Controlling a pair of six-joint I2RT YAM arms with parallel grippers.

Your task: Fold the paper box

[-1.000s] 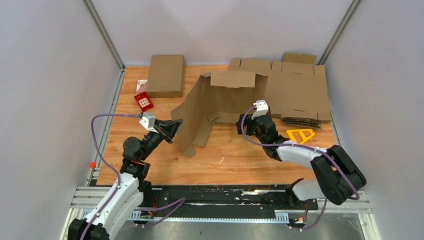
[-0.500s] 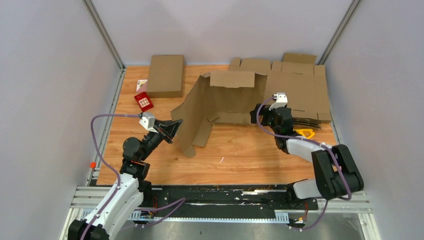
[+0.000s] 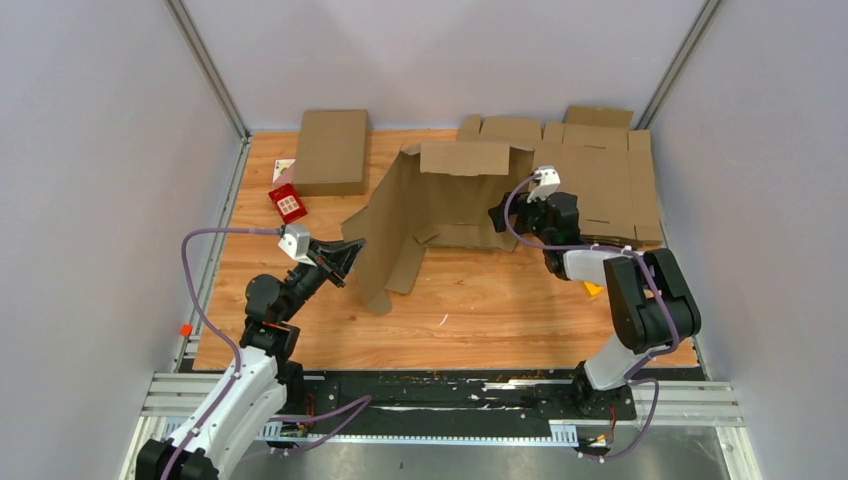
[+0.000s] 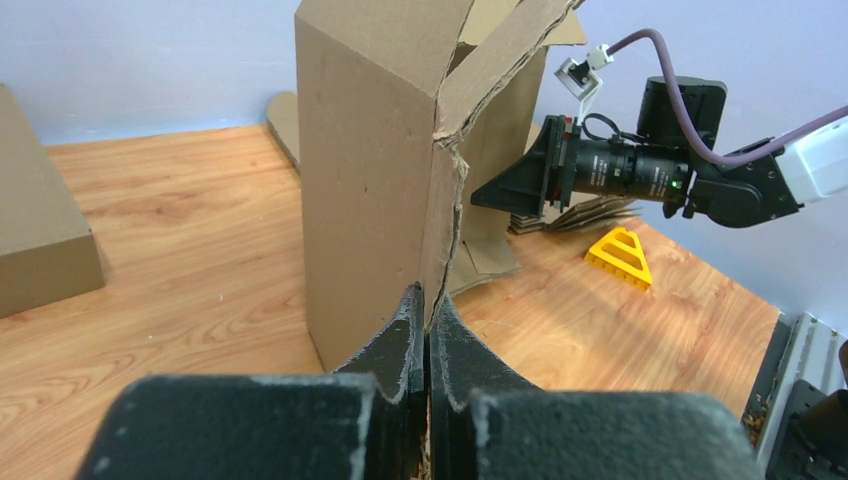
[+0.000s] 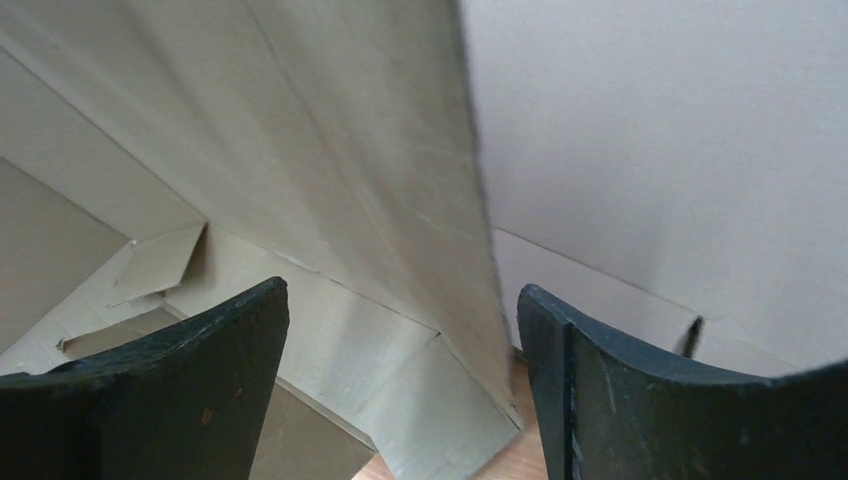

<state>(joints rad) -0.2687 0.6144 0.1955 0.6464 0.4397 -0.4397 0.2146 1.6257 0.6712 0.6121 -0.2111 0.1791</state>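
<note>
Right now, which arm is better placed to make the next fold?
The right. The right gripper is open with an upright wall of the paper box between its fingers; the left gripper is shut on another edge, holding it.

White-black arm links [image 3: 240, 392]; purple cables [image 3: 235, 231]; white wrist cameras [image 3: 296, 242]; black left gripper [image 4: 425, 300].
</note>
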